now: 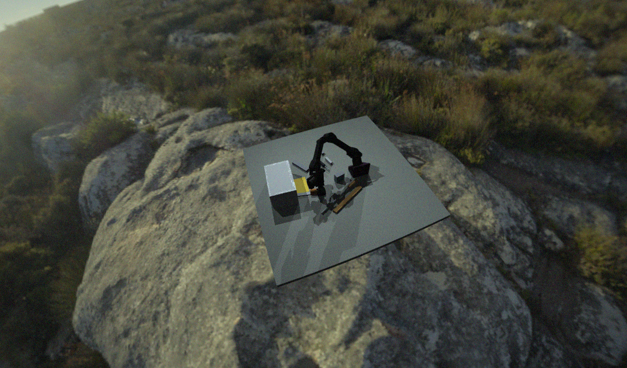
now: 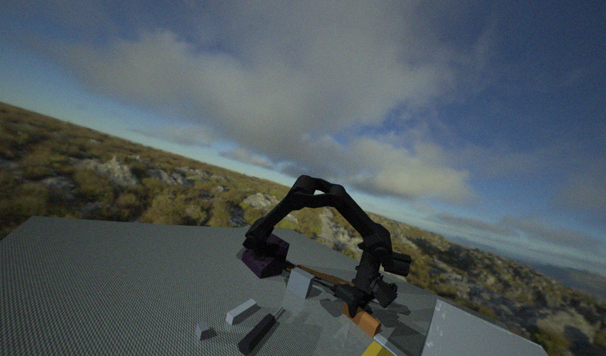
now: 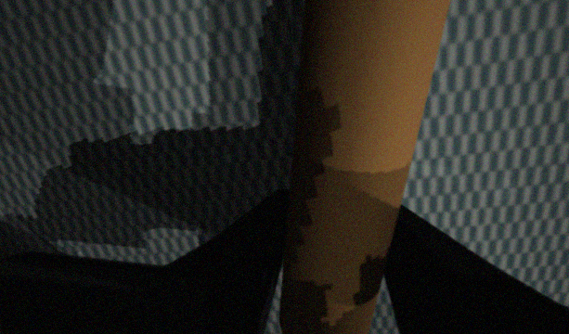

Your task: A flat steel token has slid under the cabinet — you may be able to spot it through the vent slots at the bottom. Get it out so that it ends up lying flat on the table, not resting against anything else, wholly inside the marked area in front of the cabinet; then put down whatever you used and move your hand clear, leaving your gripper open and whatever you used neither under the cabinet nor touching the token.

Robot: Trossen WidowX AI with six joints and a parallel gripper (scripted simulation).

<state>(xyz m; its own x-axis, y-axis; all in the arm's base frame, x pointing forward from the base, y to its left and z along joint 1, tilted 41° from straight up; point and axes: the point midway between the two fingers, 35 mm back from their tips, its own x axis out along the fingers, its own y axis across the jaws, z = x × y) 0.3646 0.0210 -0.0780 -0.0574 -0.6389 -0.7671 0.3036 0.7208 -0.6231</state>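
While the gripper (image 1: 319, 192) (image 2: 352, 309) (image 3: 333, 206) is low over the desk (image 1: 388, 197) (image 2: 119, 265) (image 3: 507, 116), its jaws are clamped on an orange handle (image 1: 313, 191) (image 2: 365, 322) (image 3: 365, 125); in the top view, the pale cabinet (image 1: 281, 178) (image 2: 477, 336) stands near the desk's left edge; the yellow area (image 1: 301, 184) (image 2: 374, 350) lies on its side away from that edge; where the token is, I cannot tell.

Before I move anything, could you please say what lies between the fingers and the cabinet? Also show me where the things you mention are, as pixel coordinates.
The yellow area (image 1: 301, 184) (image 2: 375, 350) and part of the orange handle (image 1: 313, 192) (image 2: 366, 323) (image 3: 372, 121), in the top view.
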